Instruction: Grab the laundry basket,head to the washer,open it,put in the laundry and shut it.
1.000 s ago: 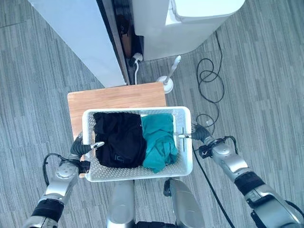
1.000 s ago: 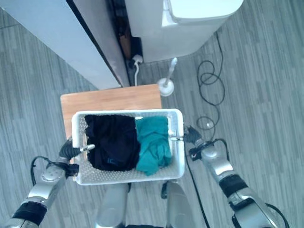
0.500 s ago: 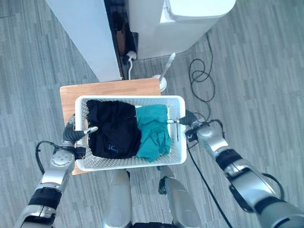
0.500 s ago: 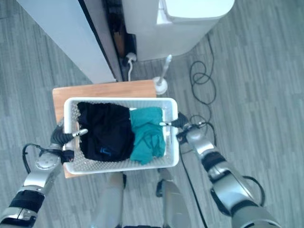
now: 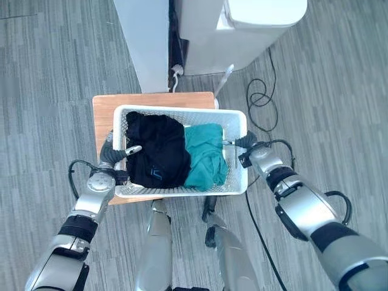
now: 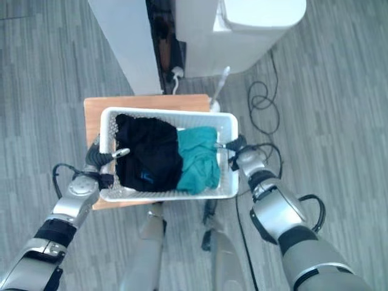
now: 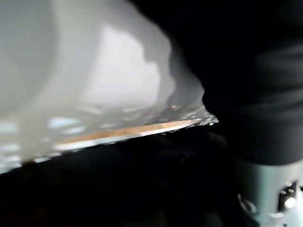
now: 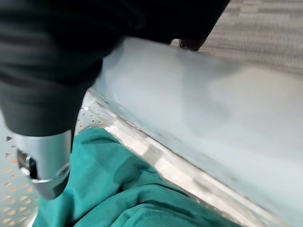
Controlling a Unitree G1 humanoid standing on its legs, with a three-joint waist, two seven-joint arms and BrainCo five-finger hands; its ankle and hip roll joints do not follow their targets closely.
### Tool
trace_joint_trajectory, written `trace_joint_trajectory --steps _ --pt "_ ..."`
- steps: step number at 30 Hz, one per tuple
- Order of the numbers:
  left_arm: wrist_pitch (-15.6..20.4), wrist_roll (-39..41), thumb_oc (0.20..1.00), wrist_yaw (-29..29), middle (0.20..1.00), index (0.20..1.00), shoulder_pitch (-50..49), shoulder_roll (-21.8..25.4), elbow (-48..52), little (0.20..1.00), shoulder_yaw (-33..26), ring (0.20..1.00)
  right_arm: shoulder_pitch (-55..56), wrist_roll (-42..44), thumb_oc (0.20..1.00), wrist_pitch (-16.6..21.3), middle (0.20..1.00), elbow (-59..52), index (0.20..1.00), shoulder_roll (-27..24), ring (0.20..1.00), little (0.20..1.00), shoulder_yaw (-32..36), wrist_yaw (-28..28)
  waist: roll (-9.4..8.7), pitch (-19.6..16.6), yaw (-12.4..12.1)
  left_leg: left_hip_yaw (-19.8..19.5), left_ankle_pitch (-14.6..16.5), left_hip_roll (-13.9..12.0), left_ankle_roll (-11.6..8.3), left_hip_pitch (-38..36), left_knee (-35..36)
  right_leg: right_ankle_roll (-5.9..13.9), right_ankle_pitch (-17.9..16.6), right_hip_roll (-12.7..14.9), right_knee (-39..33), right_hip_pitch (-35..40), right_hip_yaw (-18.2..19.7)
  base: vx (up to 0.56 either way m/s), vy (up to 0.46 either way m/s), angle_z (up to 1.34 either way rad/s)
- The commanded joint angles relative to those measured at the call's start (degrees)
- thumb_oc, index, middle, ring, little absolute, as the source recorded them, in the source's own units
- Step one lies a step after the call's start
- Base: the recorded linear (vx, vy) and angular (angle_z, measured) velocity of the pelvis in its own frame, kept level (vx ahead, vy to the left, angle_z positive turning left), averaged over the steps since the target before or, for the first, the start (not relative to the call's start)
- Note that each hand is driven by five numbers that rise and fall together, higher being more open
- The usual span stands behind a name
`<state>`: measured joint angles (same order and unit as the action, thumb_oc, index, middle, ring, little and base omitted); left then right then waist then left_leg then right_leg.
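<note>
The white mesh laundry basket (image 5: pixel 182 111) is held between my two hands over a small wooden table (image 5: pixel 104 112). A black garment (image 5: pixel 155 153) fills its left half and a teal garment (image 5: pixel 206 156) its right half. My left hand (image 5: pixel 111 159) is open on the basket's left rim, thumb hooked inside. On the right rim my right hand (image 5: pixel 247 143) grips the same way. In the right wrist view its thumb (image 8: pixel 45 165) lies over the rim (image 8: pixel 189 118) above the teal garment (image 8: pixel 142 198). The white washer (image 5: pixel 242 24) stands ahead.
A tall white panel (image 5: pixel 142 42) stands left of the washer with a dark gap between them. A white brush on a stand (image 5: pixel 227 73) and a looped black cable (image 5: pixel 260 97) lie on the grey plank floor to the front right.
The whole view has shifted, so the camera moved. Both hands keep their hold on the basket's rims. More of the table now shows along the basket's left side.
</note>
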<state>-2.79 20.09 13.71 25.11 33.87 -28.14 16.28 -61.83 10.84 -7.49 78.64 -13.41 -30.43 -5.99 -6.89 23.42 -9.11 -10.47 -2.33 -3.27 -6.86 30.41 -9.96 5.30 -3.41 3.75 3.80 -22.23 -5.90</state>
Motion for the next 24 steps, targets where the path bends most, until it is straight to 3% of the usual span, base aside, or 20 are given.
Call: trace_joint_trajectory --steps 1,12,13,16,17,18,24 --pt "-2.5 -1.6 1.000 -3.5 1.000 1.000 0.0 -0.9 -2.9 1.000 4.8 1.000 7.1 -1.6 1.000 -5.5 1.000 4.7 1.000 8.1 1.000 1.000 -1.4 4.2 0.69 6.4 -2.2 0.5 2.5 2.6 4.25 -1.0 -0.9 1.76 -1.7 3.7 -1.8 2.8 -0.2 0.00 0.039 0.00" --pt "-4.3 -8.3 1.000 -6.3 1.000 1.000 2.9 3.1 -5.3 1.000 6.4 1.000 4.7 -3.3 1.000 -5.5 1.000 5.0 1.000 5.1 1.000 1.000 -1.7 6.4 1.13 6.3 -1.5 1.2 3.0 2.8 4.46 -1.1 -1.5 1.85 -2.0 4.1 -1.8 2.5 0.6 0.01 0.036 -0.04" --pt "-5.0 -10.1 0.925 -6.8 0.925 0.925 4.0 3.7 -5.9 0.925 7.4 0.925 4.4 -4.0 1.000 -5.7 1.000 5.0 1.000 5.0 1.000 1.000 -2.3 6.8 1.15 6.4 -1.2 1.3 2.9 2.7 4.46 -0.9 -1.4 1.81 -1.9 4.0 -1.7 2.1 0.8 0.00 0.000 0.00" --pt "-5.9 -12.3 0.200 -7.2 0.200 0.200 6.4 3.4 -8.2 0.200 9.3 0.200 3.8 -4.6 1.000 -6.0 1.000 5.6 1.000 5.4 1.000 1.000 -2.9 7.4 1.10 6.4 -0.7 1.4 2.7 2.7 4.44 -0.7 -1.2 1.75 -2.0 3.9 -1.8 1.8 1.0 0.00 0.008 -0.04" --pt "-6.1 -12.6 0.200 -7.1 0.200 0.200 7.6 3.2 -9.1 0.200 10.1 0.200 3.6 -4.4 0.564 -6.1 0.564 5.5 0.564 5.7 0.564 0.564 -3.2 7.5 1.09 6.4 -0.6 1.4 2.7 2.7 4.45 -0.6 -1.2 1.71 -2.1 3.9 -1.8 1.6 1.1 0.00 0.015 -0.07" --pt "-6.4 -13.2 0.200 -7.1 0.200 0.200 8.3 3.3 -9.8 0.200 10.7 0.200 3.2 -4.3 0.200 -6.1 0.200 5.3 0.200 6.0 0.200 0.200 -3.4 7.4 1.06 6.4 -0.4 1.4 2.7 2.7 4.43 -0.5 -1.2 1.69 -2.1 3.9 -1.8 1.4 1.2 0.00 0.011 -0.05" --pt "-5.6 -14.8 0.200 -5.5 0.200 0.200 10.9 2.5 -12.5 0.200 12.6 0.200 2.1 -3.0 0.200 -5.1 0.200 3.3 0.200 7.7 0.200 0.200 -4.8 6.0 0.88 6.4 0.1 1.3 2.5 2.7 4.34 -0.2 -1.0 1.64 -2.2 3.8 -2.0 0.9 1.7 0.00 0.004 -0.02"
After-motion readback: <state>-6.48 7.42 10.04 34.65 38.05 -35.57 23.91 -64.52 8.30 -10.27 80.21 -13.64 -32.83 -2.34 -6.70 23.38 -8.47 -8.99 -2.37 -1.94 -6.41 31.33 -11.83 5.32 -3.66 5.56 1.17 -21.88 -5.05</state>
